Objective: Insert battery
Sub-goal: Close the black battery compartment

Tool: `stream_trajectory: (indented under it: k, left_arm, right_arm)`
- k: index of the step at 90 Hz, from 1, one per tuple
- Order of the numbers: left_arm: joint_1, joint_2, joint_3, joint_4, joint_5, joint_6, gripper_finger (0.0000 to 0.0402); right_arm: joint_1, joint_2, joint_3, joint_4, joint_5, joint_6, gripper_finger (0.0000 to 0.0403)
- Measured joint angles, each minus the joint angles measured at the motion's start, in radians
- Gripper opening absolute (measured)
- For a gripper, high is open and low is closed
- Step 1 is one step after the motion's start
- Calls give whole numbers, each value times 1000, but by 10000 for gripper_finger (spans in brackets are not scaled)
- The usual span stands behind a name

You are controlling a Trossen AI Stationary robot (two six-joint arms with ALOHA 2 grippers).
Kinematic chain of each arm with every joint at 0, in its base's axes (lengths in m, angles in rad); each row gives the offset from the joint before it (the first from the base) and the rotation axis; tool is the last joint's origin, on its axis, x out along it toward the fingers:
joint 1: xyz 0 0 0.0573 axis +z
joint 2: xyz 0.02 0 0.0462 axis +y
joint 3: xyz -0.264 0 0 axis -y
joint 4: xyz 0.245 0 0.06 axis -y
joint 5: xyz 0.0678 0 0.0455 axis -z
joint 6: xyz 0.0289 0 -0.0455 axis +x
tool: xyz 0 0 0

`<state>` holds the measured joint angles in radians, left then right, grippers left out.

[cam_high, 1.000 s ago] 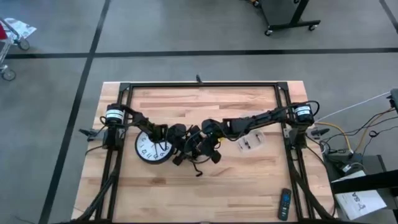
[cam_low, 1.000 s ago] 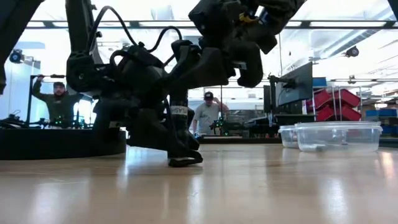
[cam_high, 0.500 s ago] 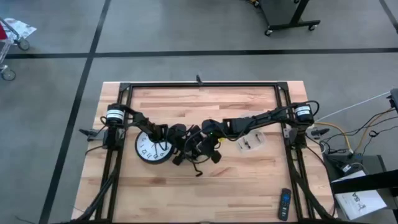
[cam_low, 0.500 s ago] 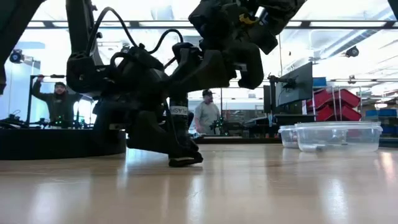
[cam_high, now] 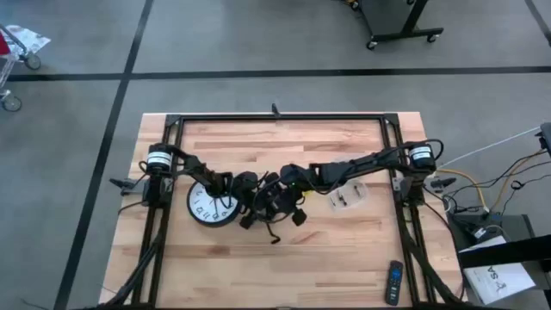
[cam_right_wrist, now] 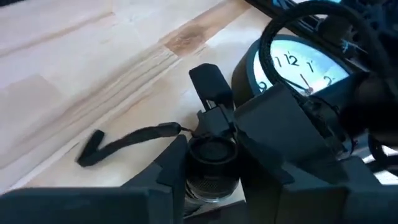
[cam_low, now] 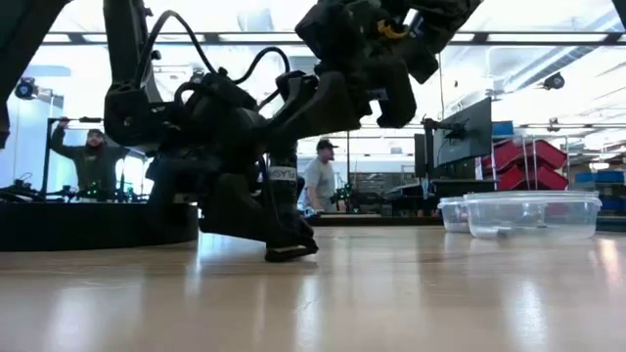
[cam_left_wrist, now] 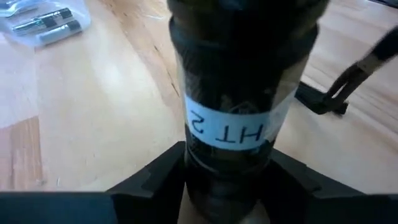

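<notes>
Open wood on the tabletop (cam_high: pixel 336 258) across the lower half of the high view, and a bare strip along the top under the black frame rail (cam_high: pixel 275 116). Crowded only in the middle band: wall clock (cam_high: pixel 209 205) face-up at left-centre, clear battery container (cam_high: pixel 347 198) right of centre, remote control (cam_high: pixel 393 282) alone near the lower right corner, close to the edge.

Meeting at the centre of the high view, just right of the clock: left gripper (cam_high: pixel 250 203) and right gripper (cam_high: pixel 281 203), nearly touching. Clenched on the dark flashlight (cam_left_wrist: pixel 231 124) from both sides in the left wrist view, left gripper (cam_left_wrist: pixel 227 180) with fingers (cam_left_wrist: pixel 155 171) pressed against the barrel below the white label. Likewise clamped, right gripper (cam_right_wrist: pixel 211 169) around one round end of the flashlight (cam_right_wrist: pixel 211 155), a black wrist strap (cam_right_wrist: pixel 118 144) trailing from it onto the wood.

In the low view, flashlight (cam_low: pixel 284 176) close to upright, long axis leaning slightly, lower end hidden among dark gripper parts close above the tabletop.

Batteries (cam_left_wrist: pixel 46 25) lying inside the container, well apart from the flashlight.
</notes>
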<state>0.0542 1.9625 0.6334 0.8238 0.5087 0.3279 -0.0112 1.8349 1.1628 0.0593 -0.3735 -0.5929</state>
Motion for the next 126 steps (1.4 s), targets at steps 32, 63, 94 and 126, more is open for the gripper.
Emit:
stream_trajectory:
  k: [32, 63, 94, 126]
  left_arm:
    - [0, 0, -2, -7, -2, -4, 164]
    - [0, -1, 0, -13, -2, -119, 165]
    - [0, -2, 1, -23, -2, -131, 165]
    - [0, -2, 1, -27, -1, -126, 164]
  right_arm:
    - [-40, -77, -173, 342, -119, 325, 93]
    - [-49, 39, -334, 919, -118, 631, 92]
    - [-43, 161, -333, 1102, -116, 688, 91]
    - [-32, 208, -335, 1166, -93, 690, 91]
